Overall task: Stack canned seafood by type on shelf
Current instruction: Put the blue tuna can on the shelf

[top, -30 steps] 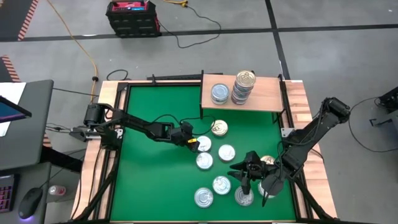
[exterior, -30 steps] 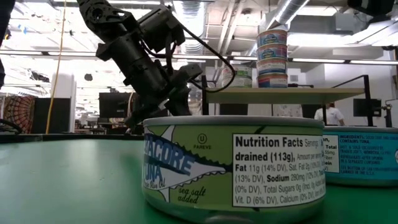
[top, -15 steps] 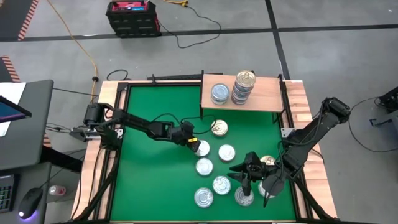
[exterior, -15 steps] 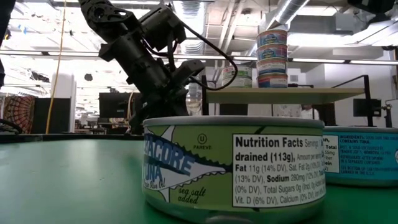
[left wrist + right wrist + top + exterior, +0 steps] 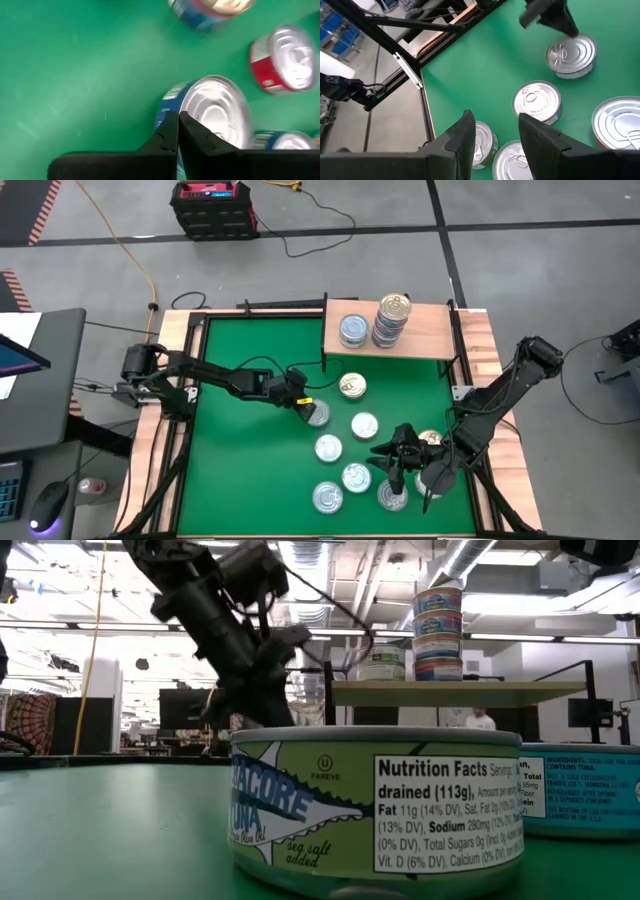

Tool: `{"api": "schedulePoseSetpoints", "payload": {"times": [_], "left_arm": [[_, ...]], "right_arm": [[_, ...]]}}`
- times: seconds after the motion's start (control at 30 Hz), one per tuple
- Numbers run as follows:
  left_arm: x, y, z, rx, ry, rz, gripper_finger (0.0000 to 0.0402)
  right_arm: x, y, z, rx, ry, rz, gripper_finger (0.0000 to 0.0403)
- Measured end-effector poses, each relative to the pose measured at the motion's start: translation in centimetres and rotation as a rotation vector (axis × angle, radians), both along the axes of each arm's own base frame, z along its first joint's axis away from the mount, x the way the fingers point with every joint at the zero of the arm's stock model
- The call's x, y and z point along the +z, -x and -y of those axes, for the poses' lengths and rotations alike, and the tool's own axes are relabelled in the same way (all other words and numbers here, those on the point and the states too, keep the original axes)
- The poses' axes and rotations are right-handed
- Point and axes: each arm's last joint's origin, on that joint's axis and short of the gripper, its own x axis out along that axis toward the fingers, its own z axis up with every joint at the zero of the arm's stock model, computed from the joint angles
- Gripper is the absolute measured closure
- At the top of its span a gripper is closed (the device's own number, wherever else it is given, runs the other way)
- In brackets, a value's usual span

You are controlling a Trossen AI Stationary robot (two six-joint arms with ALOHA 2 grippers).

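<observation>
My left gripper (image 5: 304, 407) is shut at the edge of a silver-lidded, blue-sided can (image 5: 318, 414) near the middle of the green table. In the left wrist view its fingertips (image 5: 178, 122) meet right at that can (image 5: 215, 110). My right gripper (image 5: 393, 457) hovers open over the cans at the near right, with nothing between its fingers (image 5: 495, 135). The shelf (image 5: 425, 340) stands at the far edge. It bears two stacked silver-lidded cans (image 5: 352, 330) and a stack of cans topped by a gold lid (image 5: 393, 318). My left gripper pinches the can's rim (image 5: 175, 102) between its two fingers, on the side toward the table's left. One finger lies against the blue side wall, the other over the lid's edge. The fingers slant down from the table's left. I cannot tell whether the can is lifted clear.
Loose cans lie on the table: a gold-lidded one (image 5: 352, 387) before the shelf, silver ones (image 5: 364, 425) (image 5: 328, 447) (image 5: 356, 477) and more toward the near edge. A green-labelled can (image 5: 375, 805) fills the low view. The table's left half is bare green.
My left gripper has shut at the rim of the silver-lidded can, then risen a little and drawn back toward the table's left. The can has shifted slightly left with it.
</observation>
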Motion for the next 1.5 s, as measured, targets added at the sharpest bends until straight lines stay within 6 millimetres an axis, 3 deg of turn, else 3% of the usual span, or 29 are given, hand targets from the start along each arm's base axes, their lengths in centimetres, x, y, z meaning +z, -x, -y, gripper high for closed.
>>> {"api": "schedulePoseSetpoints", "payload": {"times": [0.37,0.7,0.83,1.0,1.13,1.27,1.5], "left_arm": [[3.9,0.9,2.0,-0.147,-0.215,0.115,0.0401],[4.6,1.2,3.5,-0.21,-0.279,0.131,0.0401],[5.2,2.0,3.2,-0.165,-0.136,0.118,0.0401],[3.7,3.6,2.8,-0.105,-0.051,-0.091,0.0358],[3.3,3.8,2.2,0.0,-0.019,-0.092,0.029],[1.7,4.2,1.2,0.002,0.04,-0.061,0.0237],[-1.1,5.2,-0.6,0.059,0.134,0.061,0.0226]], "right_arm": [[-0.6,-1.5,2.5,-0.014,0.11,-0.09,0.0216],[-4.0,-7.0,7.5,0.07,0.294,-0.278,0.0099],[-5.0,-9.0,9.5,0.136,0.226,-0.285,0.0064],[-6.7,-10.6,12.0,0.141,0.204,-0.324,0.0053],[-7.6,-11.7,13.7,0.118,0.17,-0.311,0.0066],[-8.0,-12.5,14.6,0.112,0.129,-0.274,0.0084],[-8.0,-12.5,14.0,0.081,0.147,-0.268,0.0097]]}}
